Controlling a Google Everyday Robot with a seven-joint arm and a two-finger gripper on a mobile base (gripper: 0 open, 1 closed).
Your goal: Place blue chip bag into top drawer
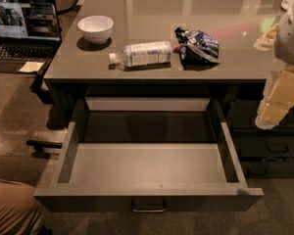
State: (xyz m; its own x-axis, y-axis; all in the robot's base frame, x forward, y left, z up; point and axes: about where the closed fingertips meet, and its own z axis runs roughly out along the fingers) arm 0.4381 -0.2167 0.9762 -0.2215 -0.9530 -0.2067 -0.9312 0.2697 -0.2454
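In the camera view, the blue chip bag [198, 46] lay on the grey countertop [152, 4] just to the right of the water bottle [142, 53], apart from it by a narrow gap, near the counter's front edge. It was crumpled and partly flattened, its glossy foil catching the light. Judged from that, it would be very light, soft and yielding, slippery on its broad faces, and apt to crackle and fold under pressure. The contents would probably crush if squeezed hard. The surest hold looked to be a pinch on a raised crease or on the crimped end seam, not on the slick flat panel.

The top drawer [148, 166] stood pulled fully out, below the water bottle and nearer the camera, its light floor bare and its metal handle [148, 206] centred on the front.

The robot arm [290, 33] entered at the frame's right edge, well to the right of the water bottle. Its pale links hung downward past the counter's front edge. The gripper [273, 109] sat at the low end, right of and lower than the water bottle, well apart from the bag and holding nothing visible. It was fully open.

A white bowl [95, 28] sat behind and left of the water bottle, and an open laptop [24, 23] farther left.
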